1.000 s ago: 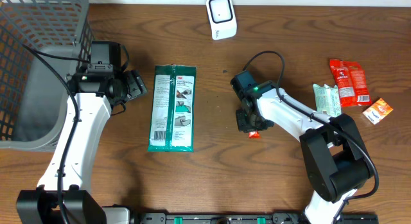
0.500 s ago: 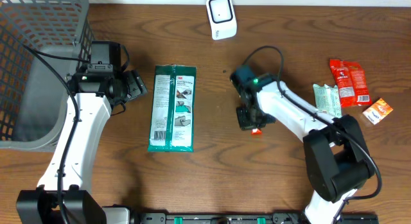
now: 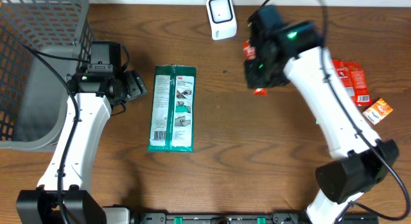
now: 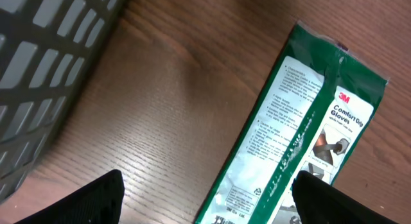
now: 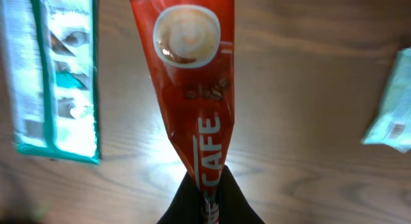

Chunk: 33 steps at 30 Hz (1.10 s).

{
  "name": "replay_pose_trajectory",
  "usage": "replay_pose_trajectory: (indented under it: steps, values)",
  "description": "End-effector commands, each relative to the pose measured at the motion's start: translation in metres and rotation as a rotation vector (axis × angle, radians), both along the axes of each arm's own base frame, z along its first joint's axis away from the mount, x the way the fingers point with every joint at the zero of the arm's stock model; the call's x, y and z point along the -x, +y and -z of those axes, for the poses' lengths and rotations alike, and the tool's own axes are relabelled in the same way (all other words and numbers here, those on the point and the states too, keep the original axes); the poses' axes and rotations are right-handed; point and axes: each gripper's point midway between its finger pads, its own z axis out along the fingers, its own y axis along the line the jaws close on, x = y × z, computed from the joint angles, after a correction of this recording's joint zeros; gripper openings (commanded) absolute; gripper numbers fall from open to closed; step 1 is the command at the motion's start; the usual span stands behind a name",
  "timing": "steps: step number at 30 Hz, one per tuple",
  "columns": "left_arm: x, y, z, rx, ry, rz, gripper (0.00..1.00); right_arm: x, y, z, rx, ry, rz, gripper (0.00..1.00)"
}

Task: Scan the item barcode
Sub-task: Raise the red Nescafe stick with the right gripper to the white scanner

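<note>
My right gripper (image 3: 259,86) is lifted above the table near the white scanner (image 3: 221,17), shut on the narrow end of a red coffee sachet (image 3: 248,51). In the right wrist view the sachet (image 5: 196,76) stretches away from the shut gripper (image 5: 207,205), showing a coffee cup picture and "CAFE"; no barcode shows on this face. My left gripper (image 3: 135,86) stands open beside a green glove packet (image 3: 172,107). In the left wrist view that gripper (image 4: 209,208) holds nothing, and the glove packet (image 4: 302,134) lies just ahead.
A grey basket (image 3: 38,57) fills the far left. Red packets (image 3: 349,81) and a small orange packet (image 3: 377,111) lie at the right. A pale green packet (image 5: 392,115) shows at the right edge of the right wrist view.
My right gripper closed on the red sachet at the table's middle, then lifted it up and back toward the scanner. The left arm has not moved.
</note>
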Motion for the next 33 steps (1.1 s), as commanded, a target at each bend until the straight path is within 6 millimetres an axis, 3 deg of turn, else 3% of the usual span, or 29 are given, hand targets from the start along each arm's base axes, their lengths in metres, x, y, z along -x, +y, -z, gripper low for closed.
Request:
replay_pose_trajectory:
  steps: [1,3,6,11,20,24,28,33]
  values:
    - [0.001,0.002,0.001,-0.004,0.006,-0.013,0.84,-0.018,-0.004,-0.039,-0.063,-0.068,-0.001,0.01]
    - [0.001,0.002,0.001,-0.004,0.006,-0.013,0.84,-0.029,-0.005,-0.055,-0.099,-0.084,0.002,0.01]
    - [0.001,0.002,0.001,-0.004,0.006,-0.013,0.84,-0.051,0.0,-0.053,-0.128,-0.093,-0.006,0.01]
    - [0.001,0.002,0.001,-0.004,0.006,-0.013,0.84,-0.093,0.015,-0.014,-0.126,-0.106,-0.03,0.01]
    - [0.001,0.002,0.001,-0.004,0.006,-0.013,0.84,-0.194,0.054,0.048,-0.168,-0.307,-0.062,0.01]
    - [0.001,0.002,0.001,-0.004,0.006,-0.013,0.85,-0.216,0.063,0.073,-0.176,-0.345,-0.073,0.01]
    - [0.001,0.002,0.001,-0.004,0.006,-0.013,0.84,-0.237,0.074,0.112,-0.184,-0.365,-0.08,0.01]
    - [0.001,0.002,0.001,-0.004,0.006,-0.013,0.84,-0.249,0.082,0.155,-0.179,-0.359,-0.093,0.01]
